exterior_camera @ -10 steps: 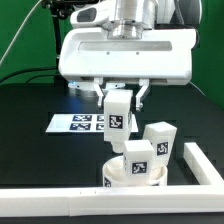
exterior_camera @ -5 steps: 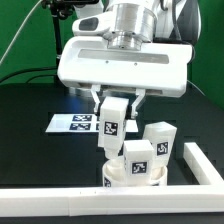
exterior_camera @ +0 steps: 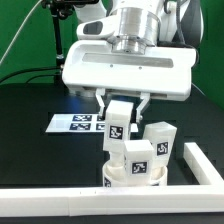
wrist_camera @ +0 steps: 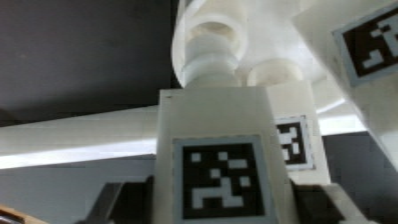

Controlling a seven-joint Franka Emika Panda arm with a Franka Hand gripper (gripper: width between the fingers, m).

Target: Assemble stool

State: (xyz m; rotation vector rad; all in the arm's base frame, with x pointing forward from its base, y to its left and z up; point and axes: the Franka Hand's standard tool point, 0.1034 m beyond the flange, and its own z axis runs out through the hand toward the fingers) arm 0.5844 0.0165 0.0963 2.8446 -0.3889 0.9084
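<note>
My gripper is shut on a white block leg with a black-and-white tag, holding it just above the round white seat. Two more tagged legs stand on the seat: one in front and one at the exterior view's right. In the wrist view the held leg fills the middle between my dark fingers, with the seat's rim and a standing leg beyond it.
The marker board lies on the black table at the exterior view's left behind the seat. A long white L-shaped bar runs along the front edge and up the exterior view's right side.
The gripper and the held leg swung slightly to the exterior view's left and then came back right, ending a little lower and closer to the seat.
</note>
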